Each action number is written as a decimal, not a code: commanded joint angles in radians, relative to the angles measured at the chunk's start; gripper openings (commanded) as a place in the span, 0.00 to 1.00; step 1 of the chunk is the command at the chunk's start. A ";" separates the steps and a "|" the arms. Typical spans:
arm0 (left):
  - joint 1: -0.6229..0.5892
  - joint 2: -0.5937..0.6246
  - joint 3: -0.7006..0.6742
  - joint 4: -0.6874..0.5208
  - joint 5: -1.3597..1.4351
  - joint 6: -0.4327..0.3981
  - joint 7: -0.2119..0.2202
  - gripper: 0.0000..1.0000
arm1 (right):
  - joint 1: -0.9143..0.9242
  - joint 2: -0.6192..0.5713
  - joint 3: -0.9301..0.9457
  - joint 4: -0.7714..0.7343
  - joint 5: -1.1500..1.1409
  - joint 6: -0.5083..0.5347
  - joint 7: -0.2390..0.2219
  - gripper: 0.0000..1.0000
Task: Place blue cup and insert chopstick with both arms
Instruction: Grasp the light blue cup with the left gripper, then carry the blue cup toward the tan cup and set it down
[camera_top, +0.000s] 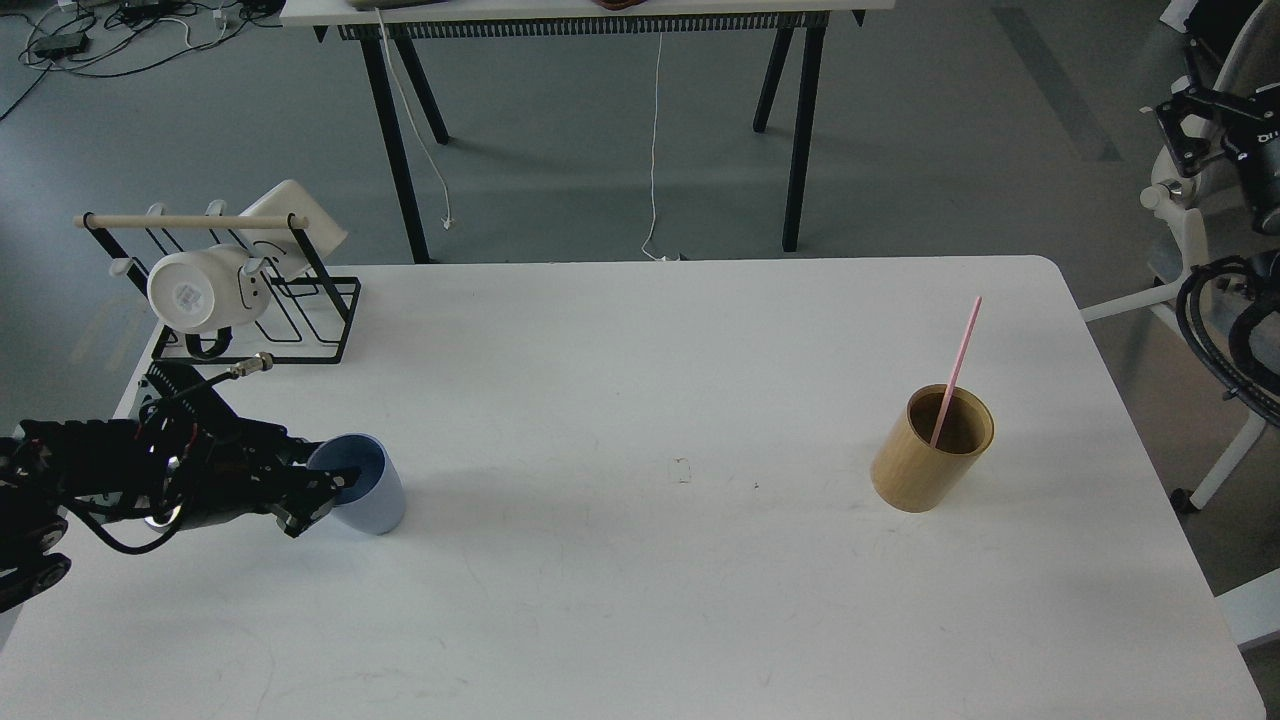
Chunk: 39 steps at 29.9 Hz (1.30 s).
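Note:
The blue cup (375, 505) stands on the white table (640, 380) at the near left, upright with its mouth up. My left gripper (325, 498) straddles the cup's left rim, one finger in the mouth and one outside the wall, and looks shut on it. The pink chopstick (958, 360) leans in a tan bamboo-coloured cylinder (925, 470) at the right. My right gripper (1185, 105) is up at the far right edge, off the table, dark and partly cut off.
A black wire rack (310, 320) with a pale wooden rod stands at the back left and holds a white mug (195, 292) and a white dish. A black-legged table (600, 12) stands behind. Cables and a white frame (1215, 470) are at the right.

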 joint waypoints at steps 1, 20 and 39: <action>-0.011 0.007 -0.002 0.000 -0.002 -0.009 -0.002 0.05 | 0.000 0.000 0.000 0.000 -0.001 0.000 0.000 0.99; -0.328 -0.205 -0.051 -0.067 -0.011 -0.385 -0.095 0.04 | -0.006 -0.083 0.005 0.000 -0.001 0.000 0.000 0.99; -0.350 -0.665 0.012 -0.007 0.001 -0.385 0.090 0.06 | 0.035 -0.072 0.084 0.011 0.001 0.000 0.000 0.99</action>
